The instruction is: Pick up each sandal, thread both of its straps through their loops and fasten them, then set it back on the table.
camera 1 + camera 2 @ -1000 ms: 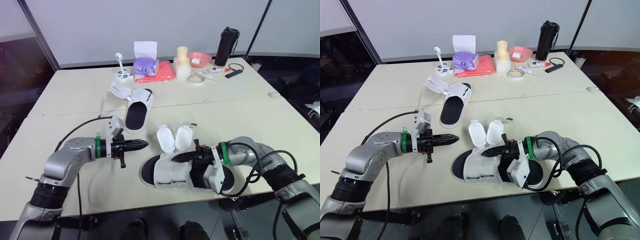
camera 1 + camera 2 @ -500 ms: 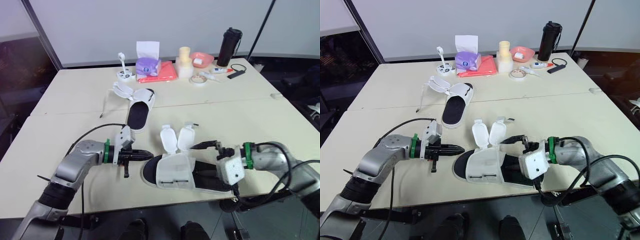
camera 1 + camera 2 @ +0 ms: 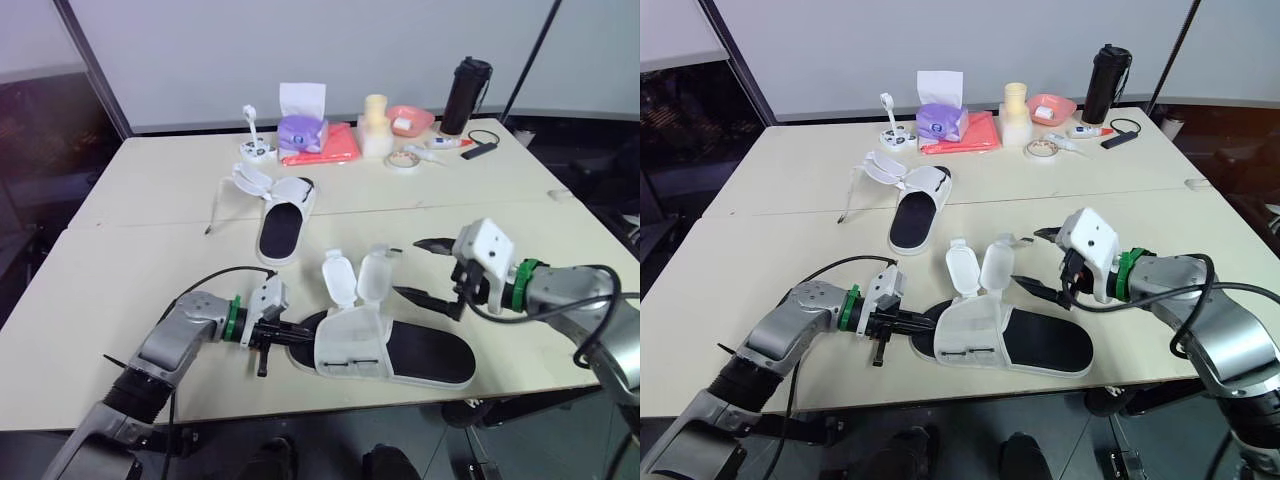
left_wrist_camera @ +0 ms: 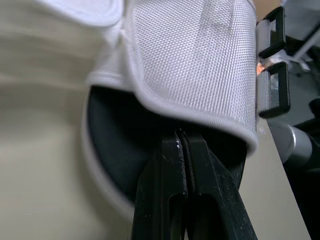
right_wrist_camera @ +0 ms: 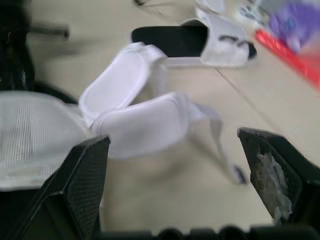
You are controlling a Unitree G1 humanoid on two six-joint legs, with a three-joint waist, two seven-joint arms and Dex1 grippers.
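The near sandal [image 3: 395, 348], with a white mesh upper and a black footbed, lies by the table's front edge. Its two strap flaps [image 3: 355, 278] stand up unfastened. My left gripper [image 3: 302, 333] is shut, its tips pushed into the toe opening under the upper [image 4: 190, 55]. Right of the flaps and above the table, my right gripper [image 3: 422, 269] hangs wide open with nothing in it. In the right wrist view its fingers [image 5: 82, 185] frame the flaps [image 5: 135, 112]. The second sandal [image 3: 282, 224] lies farther back with its straps [image 3: 250, 181] loose.
Along the far edge stand a purple tissue box [image 3: 301, 130], a red cloth [image 3: 328, 148], cream cups [image 3: 376, 124], a pink bowl [image 3: 413, 118], a tape roll [image 3: 404, 160] and a black bottle [image 3: 468, 94]. A seam [image 3: 480, 203] crosses the table.
My right gripper has opened and drawn back up to the right. My left gripper has slid right into the toe opening.
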